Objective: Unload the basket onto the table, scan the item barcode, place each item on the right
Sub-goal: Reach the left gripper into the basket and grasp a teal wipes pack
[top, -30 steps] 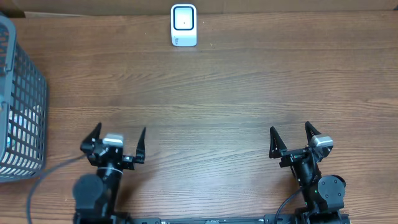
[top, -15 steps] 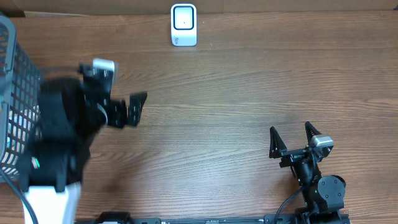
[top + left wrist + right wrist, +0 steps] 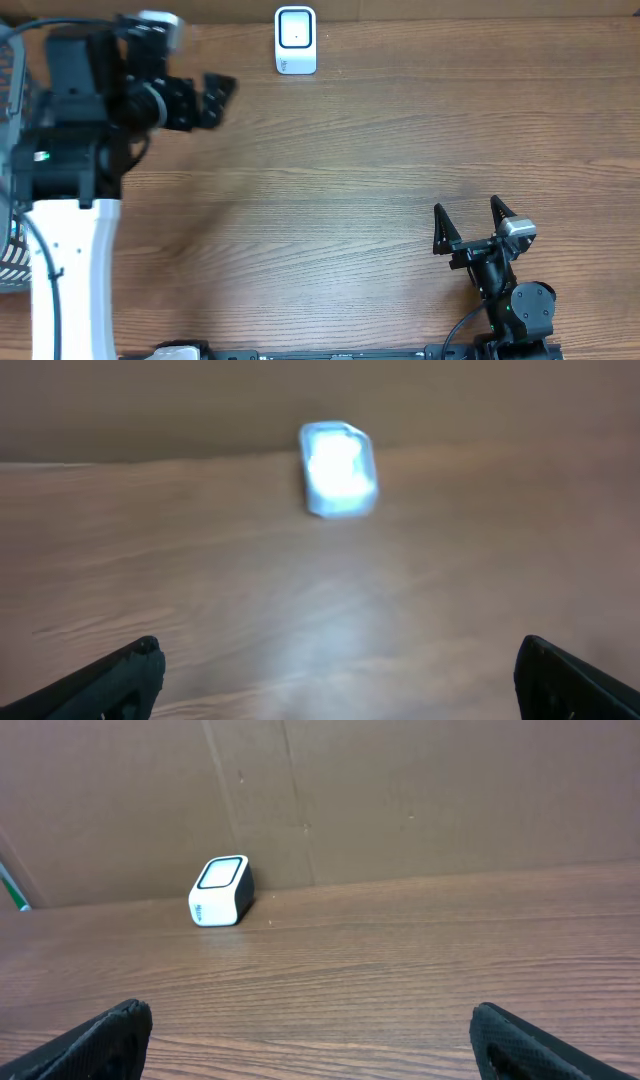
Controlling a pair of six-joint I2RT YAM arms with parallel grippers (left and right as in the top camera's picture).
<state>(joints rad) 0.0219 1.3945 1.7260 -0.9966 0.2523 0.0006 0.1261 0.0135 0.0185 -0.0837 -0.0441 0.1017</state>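
The left arm (image 3: 70,270) reaches up along the left side of the table (image 3: 350,170), its dark wrist raised over the far left corner beside the grey mesh basket (image 3: 10,260). The left pincer (image 3: 212,97) points right, toward the white barcode scanner (image 3: 296,40). In the left wrist view its 2 fingers (image 3: 110,680) stand at the bottom corners of the picture, spread as wide as they go, with only bare wood between them. It holds nothing. That view is blurred, and the scanner shows there as a pale glowing block ahead.

The scanner stands upright at the far edge of the table, close to the brown cardboard wall (image 3: 400,790), its window facing up and forward.

The right pincer (image 3: 467,208) sits low at the near right of the table, well apart from the scanner. Its 2 fingers are also fully spread and hold nothing.

The arm covers most of the basket, so I cannot tell what lies inside it, or where the item with the barcode is.
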